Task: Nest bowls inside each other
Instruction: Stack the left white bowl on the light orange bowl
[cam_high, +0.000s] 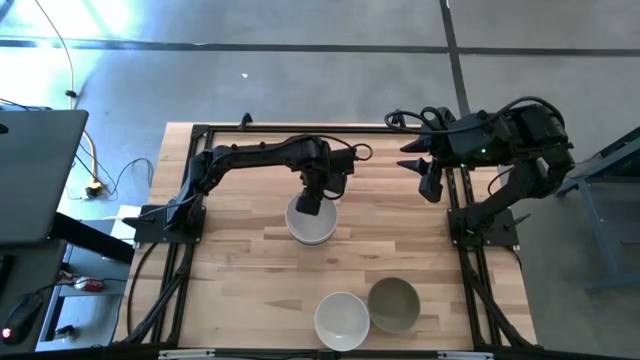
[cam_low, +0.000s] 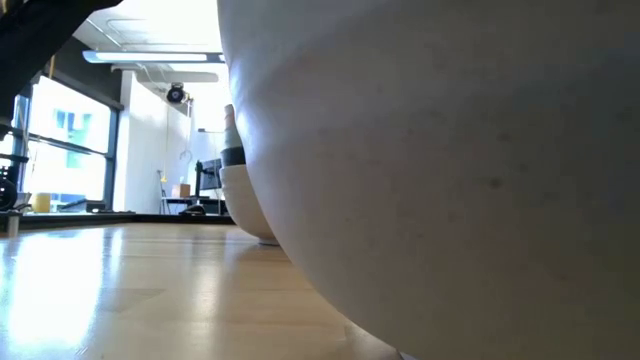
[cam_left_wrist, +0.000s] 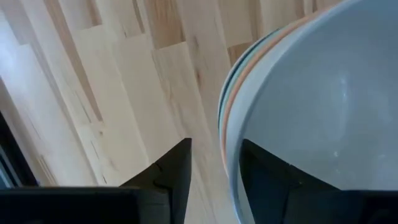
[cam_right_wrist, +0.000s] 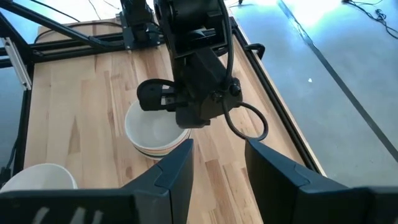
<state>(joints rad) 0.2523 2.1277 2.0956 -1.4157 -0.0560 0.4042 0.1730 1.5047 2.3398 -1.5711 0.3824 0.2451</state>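
Observation:
A stack of nested bowls (cam_high: 312, 228) stands on its base mid-table. Its top bowl is white (cam_left_wrist: 323, 93), with peach and mint rims showing under it; no black bowl shows. My left gripper (cam_high: 310, 205) hangs over the stack's far rim, open, with that rim between its fingers (cam_left_wrist: 216, 144). Near the table's near edge a single white bowl (cam_high: 342, 320) and an olive-grey bowl (cam_high: 393, 303) stand side by side. The white one fills the low view (cam_low: 450, 150), with the stack (cam_low: 245, 205) behind it. My right gripper (cam_high: 430, 185) waits open at the far right. My left gripper comes at the stack from above, pointing down. One finger (cam_left_wrist: 267, 186) is inside the top white bowl and the other (cam_left_wrist: 174, 180) outside the stack, with the rims (cam_left_wrist: 227, 118) between them. I cannot tell whether either finger touches the rim.
Black arm frames run along the table's left (cam_high: 165, 230) and right (cam_high: 480, 240) sides. Bare wooden tabletop (cam_high: 240, 290) lies left of the two single bowls. A laptop (cam_high: 35, 170) and cables sit off the table's left side.

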